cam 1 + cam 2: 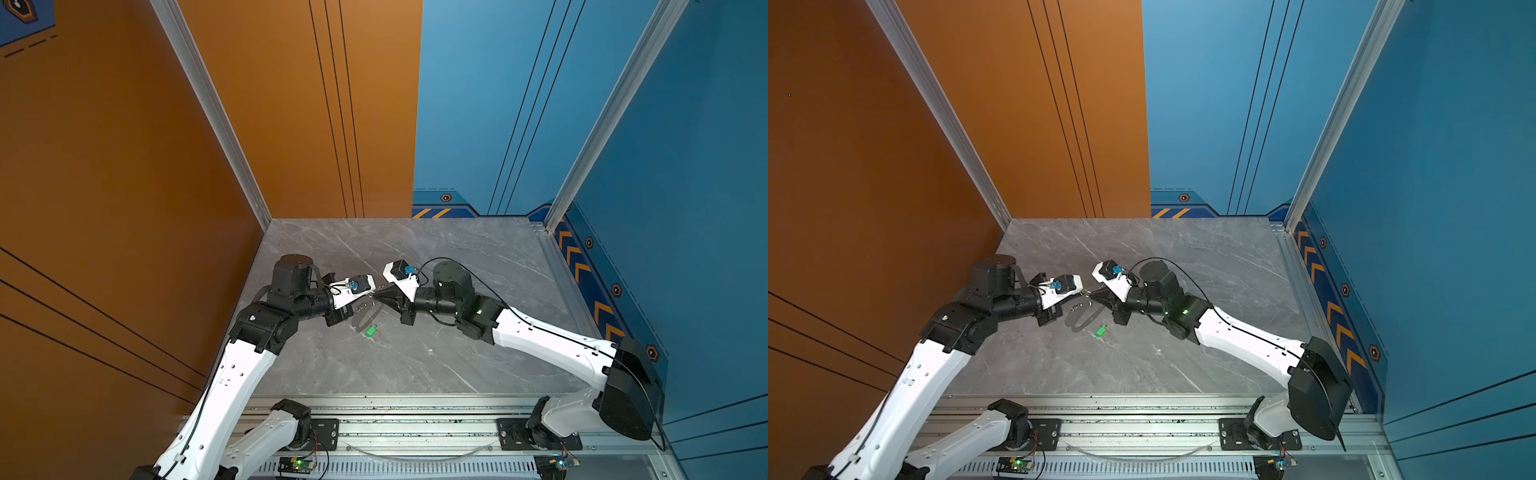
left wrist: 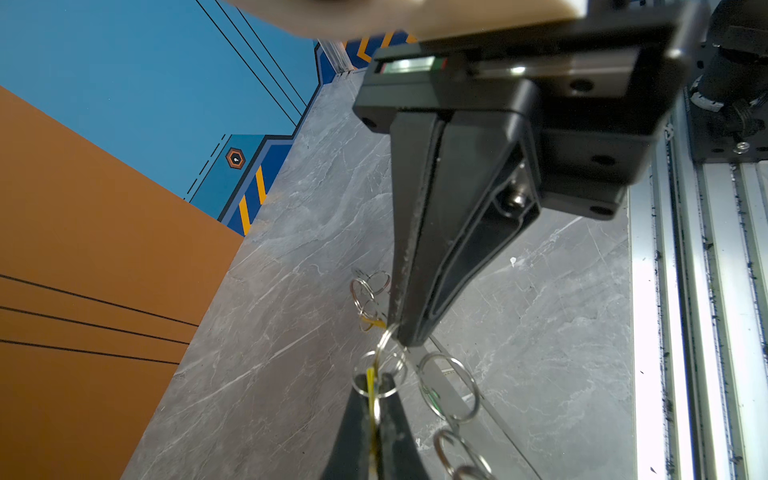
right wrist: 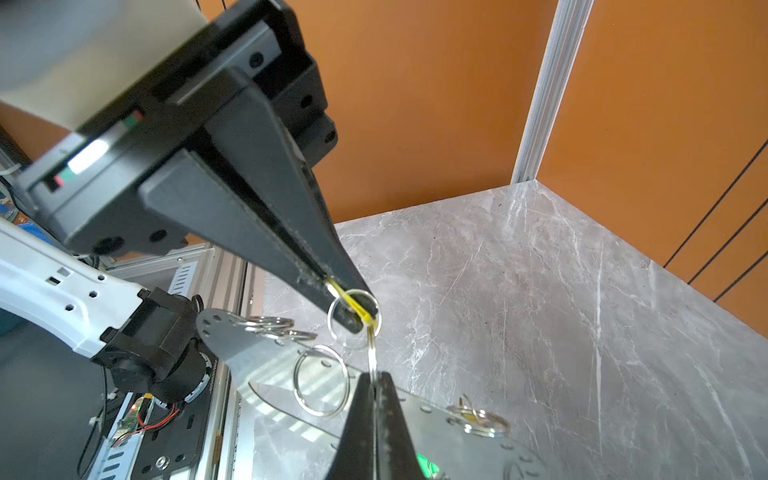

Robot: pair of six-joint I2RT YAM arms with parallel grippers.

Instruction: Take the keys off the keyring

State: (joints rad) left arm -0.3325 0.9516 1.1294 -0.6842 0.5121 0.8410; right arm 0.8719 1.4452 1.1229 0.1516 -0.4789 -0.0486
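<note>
My two grippers meet tip to tip above the middle of the table in both top views. The left gripper (image 2: 374,386) is shut on a yellow key tag (image 2: 370,380), seen edge-on, with a silver ring (image 3: 353,320) looped around its tips. Linked to that ring is a second silver ring (image 3: 372,353), on which the right gripper (image 3: 376,377) is shut. The keyring (image 3: 232,338), a flat grey plate with small holes and several silver rings, lies just under them (image 1: 365,319). A green key (image 1: 371,331) lies loose on the table beside it.
The grey marble table (image 1: 415,365) is walled in orange on the left and blue at the back and right. An aluminium rail (image 1: 415,419) with both arm bases runs along the front edge.
</note>
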